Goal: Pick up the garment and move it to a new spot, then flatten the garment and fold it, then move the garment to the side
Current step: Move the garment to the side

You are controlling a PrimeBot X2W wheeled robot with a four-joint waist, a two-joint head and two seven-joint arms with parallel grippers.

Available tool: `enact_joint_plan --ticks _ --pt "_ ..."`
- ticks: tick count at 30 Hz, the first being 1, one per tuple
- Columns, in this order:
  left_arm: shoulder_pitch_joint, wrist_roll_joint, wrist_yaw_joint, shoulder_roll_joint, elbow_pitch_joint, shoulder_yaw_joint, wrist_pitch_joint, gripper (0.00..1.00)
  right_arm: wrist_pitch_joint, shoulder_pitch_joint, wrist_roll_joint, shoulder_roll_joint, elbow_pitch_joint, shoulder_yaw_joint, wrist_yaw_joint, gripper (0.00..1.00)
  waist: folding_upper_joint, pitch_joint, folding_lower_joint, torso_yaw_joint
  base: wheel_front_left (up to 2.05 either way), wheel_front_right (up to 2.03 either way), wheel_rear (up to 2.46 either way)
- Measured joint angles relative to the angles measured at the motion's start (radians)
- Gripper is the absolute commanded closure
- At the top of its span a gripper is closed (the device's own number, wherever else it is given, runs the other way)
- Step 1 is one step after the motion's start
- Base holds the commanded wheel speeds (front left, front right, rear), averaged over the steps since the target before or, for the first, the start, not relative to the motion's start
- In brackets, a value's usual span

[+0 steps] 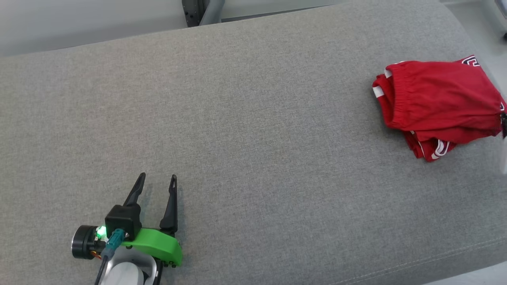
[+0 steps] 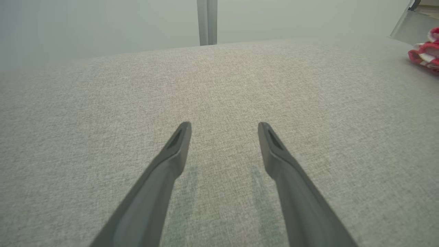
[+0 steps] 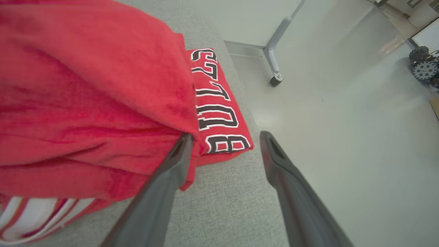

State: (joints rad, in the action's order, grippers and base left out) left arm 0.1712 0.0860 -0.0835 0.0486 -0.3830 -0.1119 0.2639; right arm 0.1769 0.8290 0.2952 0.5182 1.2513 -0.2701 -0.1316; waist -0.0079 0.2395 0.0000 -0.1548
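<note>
Garment: red sports cloth, white-striped, lying as a folded bundle at the far right end of the surface, close to the edge, well apart from the left gripper. Surface: grey woven upholstery, broad, largest item listed; bare across its middle and left. Floor: pale and smooth, dropping away just beyond the edge by the garment. Garment, detail: several layers stacked, an elastic waistband uppermost in the head view; black lettering with white outline on a lower layer lying flat on the surface; white stripes showing at the bottom of the stack. Left gripper: low at the near left, fingers spread wide, nothing between them, hovering over bare surface. Right gripper: at the garment's edge, fingers standing well apart and clamping nothing; one finger lies against the hem of the top layer, the other stands clear over the surface's edge and the floor. Handling note, as judgement: the fold looks made and the garment set at the side, so the step in hand is the let-go. It is best done by keeping the right gripper fully spread and drawing it back along its own fingers with a slight lift, so the touching finger does not snag the hem, peel the top layer or drag the bundle toward the edge. The left gripper has no call to move.
</note>
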Motion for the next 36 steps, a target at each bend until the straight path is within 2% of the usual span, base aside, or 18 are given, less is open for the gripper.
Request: enact_joint_plan --ticks 4,7,10,11,16,19,25,36 --pt "-0.004 0.016 0.005 0.0 -0.004 -0.007 0.0 0.0 0.063 0.036 -0.067 0.04 0.016 0.067 0.0 0.0 0.0 -0.025 0.0 -0.004 0.0 0.0 0.0" --pt "-0.018 0.031 0.014 0.0 -0.005 -0.008 0.0 0.0 0.081 0.04 -0.115 0.023 -0.03 0.124 0.0 0.0 0.0 -0.052 0.0 -0.007 0.0 0.0 0.0" --pt "-0.032 0.039 0.031 0.0 -0.003 0.001 0.0 0.0 0.085 0.01 -0.146 -0.044 -0.226 0.189 0.0 0.0 0.0 -0.083 0.0 -0.009 0.0 0.0 0.0" --pt "-0.047 0.044 0.04 0.0 -0.002 0.012 0.0 0.0 0.086 -0.059 -0.165 -0.101 -0.359 0.228 0.0 0.0 0.0 -0.105 0.0 -0.009 0.0 0.0 0.0" --pt "-0.074 0.044 0.057 0.0 0.003 0.042 0.0 0.0 0.086 -0.271 -0.186 -0.232 -0.614 0.258 0.0 0.0 0.0 -0.161 0.0 0.001 0.0 0.0 0.0" --pt "-0.091 0.044 0.061 0.0 0.003 0.052 0.0 0.0 0.086 -0.382 -0.176 -0.297 -0.715 0.262 0.0 0.0 0.0 -0.188 0.0 0.017 0.0 0.0 0.0" --pt "-0.116 0.047 0.068 0.0 0.006 0.064 0.0 0.0 0.086 -0.547 -0.168 -0.397 -0.788 0.245 0.0 0.0 0.0 -0.216 0.0 0.07 0.0 0.0 0.0" --pt "-0.142 0.048 0.072 0.0 -0.003 0.069 0.0 0.0 0.086 -0.684 -0.172 -0.458 -0.829 0.249 0.0 0.0 0.0 -0.251 0.0 0.136 0.0 0.0 0.0"
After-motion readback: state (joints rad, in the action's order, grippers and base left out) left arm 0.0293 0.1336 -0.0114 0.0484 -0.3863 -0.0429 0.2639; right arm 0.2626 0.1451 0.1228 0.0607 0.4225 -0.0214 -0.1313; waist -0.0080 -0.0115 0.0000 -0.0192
